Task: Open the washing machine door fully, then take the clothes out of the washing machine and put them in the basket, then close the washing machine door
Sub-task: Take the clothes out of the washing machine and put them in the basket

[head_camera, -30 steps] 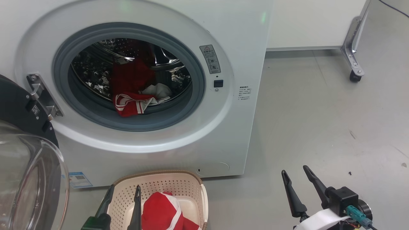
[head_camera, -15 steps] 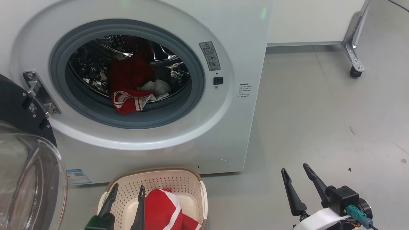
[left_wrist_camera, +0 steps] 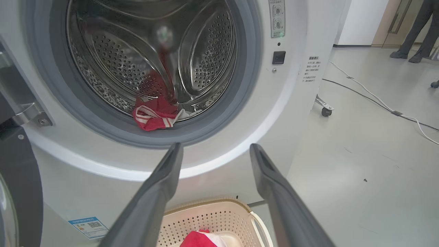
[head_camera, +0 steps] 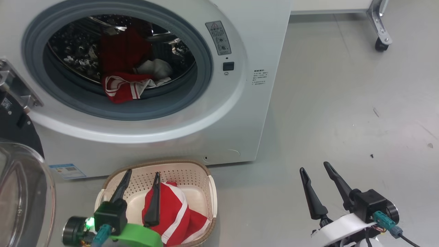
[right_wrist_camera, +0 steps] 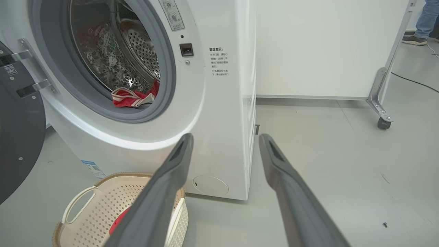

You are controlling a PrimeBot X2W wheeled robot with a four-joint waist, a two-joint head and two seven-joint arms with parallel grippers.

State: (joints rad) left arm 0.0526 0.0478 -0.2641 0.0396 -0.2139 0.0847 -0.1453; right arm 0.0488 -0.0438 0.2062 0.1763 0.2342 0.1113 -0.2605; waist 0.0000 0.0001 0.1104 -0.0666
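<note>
The white washing machine (head_camera: 240,113) stands with its door (head_camera: 20,192) swung wide to the left, the glass bowl at the head view's lower left. Red and white clothes (head_camera: 123,91) lie at the drum's front lip; the wrist views show them too (left_wrist_camera: 152,116) (right_wrist_camera: 132,97). More red clothes (head_camera: 171,212) lie in the cream basket (head_camera: 192,168) on the floor before the machine. My left gripper (head_camera: 143,172) hangs open over the basket, holding nothing, its fingers aimed at the drum (left_wrist_camera: 216,145). My right gripper (head_camera: 313,166) is open and empty over bare floor to the right.
A white panel on a metal frame with a caster (head_camera: 380,44) stands behind and right of the machine. A cable (left_wrist_camera: 377,103) runs across the floor there, and a person's legs (left_wrist_camera: 415,31) show far off. Grey floor spreads to the right.
The camera has tipped down, so the whole picture slid up. My left gripper has come further into view, forward over the basket. The right gripper has barely moved.
</note>
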